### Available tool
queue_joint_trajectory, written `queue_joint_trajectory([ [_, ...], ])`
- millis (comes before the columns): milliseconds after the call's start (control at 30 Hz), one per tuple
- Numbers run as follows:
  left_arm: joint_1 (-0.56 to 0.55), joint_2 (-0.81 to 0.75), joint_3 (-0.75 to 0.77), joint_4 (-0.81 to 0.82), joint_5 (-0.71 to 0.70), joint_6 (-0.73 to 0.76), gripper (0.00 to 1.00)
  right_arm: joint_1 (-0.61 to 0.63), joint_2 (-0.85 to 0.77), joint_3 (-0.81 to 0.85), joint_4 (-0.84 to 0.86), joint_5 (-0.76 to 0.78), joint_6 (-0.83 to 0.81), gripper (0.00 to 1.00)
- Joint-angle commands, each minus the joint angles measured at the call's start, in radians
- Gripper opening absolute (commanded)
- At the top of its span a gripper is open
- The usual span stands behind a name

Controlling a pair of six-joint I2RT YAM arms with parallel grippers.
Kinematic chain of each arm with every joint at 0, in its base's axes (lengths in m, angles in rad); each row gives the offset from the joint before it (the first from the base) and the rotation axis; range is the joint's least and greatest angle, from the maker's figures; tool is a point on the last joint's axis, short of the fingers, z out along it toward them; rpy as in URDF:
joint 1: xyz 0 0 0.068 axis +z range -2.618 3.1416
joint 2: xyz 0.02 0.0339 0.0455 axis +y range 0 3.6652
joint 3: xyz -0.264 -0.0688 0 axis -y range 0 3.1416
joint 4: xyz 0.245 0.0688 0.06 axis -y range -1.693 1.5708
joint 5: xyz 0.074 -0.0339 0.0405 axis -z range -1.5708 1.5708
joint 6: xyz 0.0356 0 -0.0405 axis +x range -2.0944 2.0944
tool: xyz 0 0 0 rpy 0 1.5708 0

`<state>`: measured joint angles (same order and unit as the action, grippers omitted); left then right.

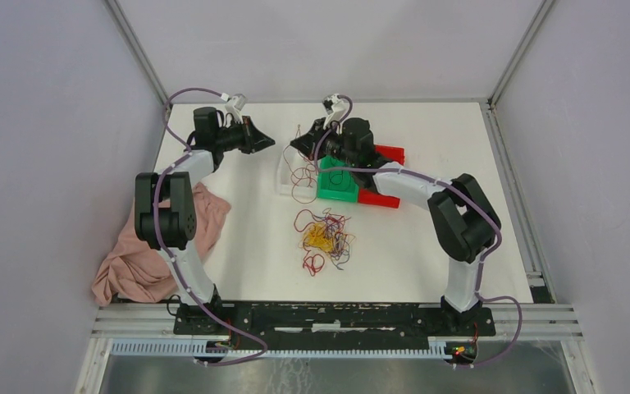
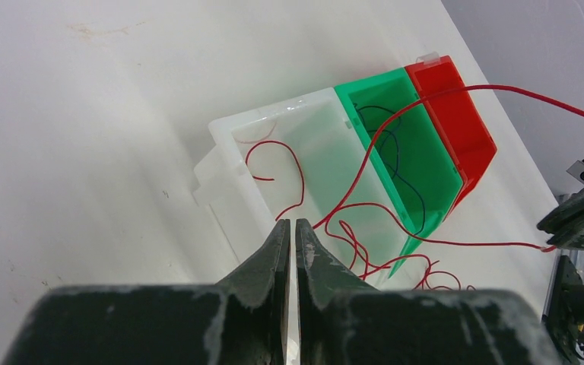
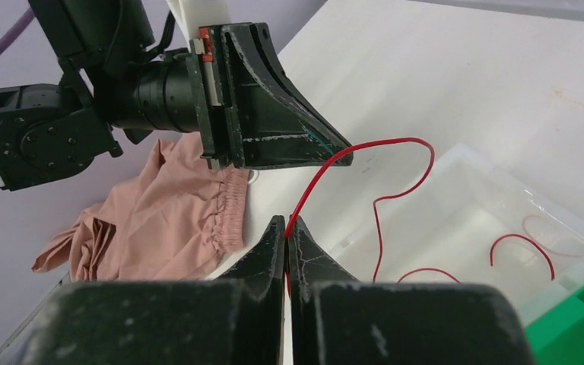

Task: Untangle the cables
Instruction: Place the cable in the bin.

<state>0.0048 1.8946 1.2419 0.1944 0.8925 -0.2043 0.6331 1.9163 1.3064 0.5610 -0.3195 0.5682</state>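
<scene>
arms (image 1: pixel 182 168) — white links, black joints | purple cables (image 1: pixel 162 213) | black claw fingers (image 2: pixel 262 266), scuffed paint

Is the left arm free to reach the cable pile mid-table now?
Likely yes: the left end effector is shut, though the clear bin lies between it and the pile.

Cables (image 1: pixel 325 237) before bins (image 1: pixel 340 192); cloth (image 1: pixel 152 258) left.

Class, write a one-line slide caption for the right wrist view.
Right gripper pinching a red cable near the clear bin, left gripper opposite, pink cloth beyond.
</scene>
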Motion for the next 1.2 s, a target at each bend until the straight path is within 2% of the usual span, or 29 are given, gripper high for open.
queue_joint_trajectory([
  [0, -0.002, -0.051, -0.004, 0.062, 0.017, -0.041, 0.11, 0.005, -0.072, 0.043, -0.163, 0.077, -0.084, 0.00],
  [200, -0.001, -0.068, -0.003, 0.069, 0.004, -0.053, 0.11, 0.005, 0.073, 0.245, -0.454, 0.137, -0.125, 0.00],
  [467, 0.000, -0.099, 0.031, 0.012, -0.077, -0.032, 0.11, 0.018, 0.315, 0.524, -0.690, 0.206, -0.132, 0.00],
  [767, 0.000, -0.111, 0.045, -0.005, -0.109, -0.037, 0.11, 0.057, 0.527, 0.800, -0.884, 0.344, -0.187, 0.00],
  [900, 0.001, -0.112, 0.044, -0.012, -0.106, -0.035, 0.12, 0.065, 0.562, 0.856, -0.916, 0.405, -0.222, 0.00],
  [1067, 0.001, -0.115, 0.036, -0.012, -0.080, -0.043, 0.12, 0.076, 0.541, 0.879, -0.952, 0.449, -0.297, 0.19],
  [1167, 0.001, -0.117, 0.030, -0.012, -0.050, -0.051, 0.14, 0.077, 0.496, 0.844, -0.941, 0.452, -0.309, 0.36],
])
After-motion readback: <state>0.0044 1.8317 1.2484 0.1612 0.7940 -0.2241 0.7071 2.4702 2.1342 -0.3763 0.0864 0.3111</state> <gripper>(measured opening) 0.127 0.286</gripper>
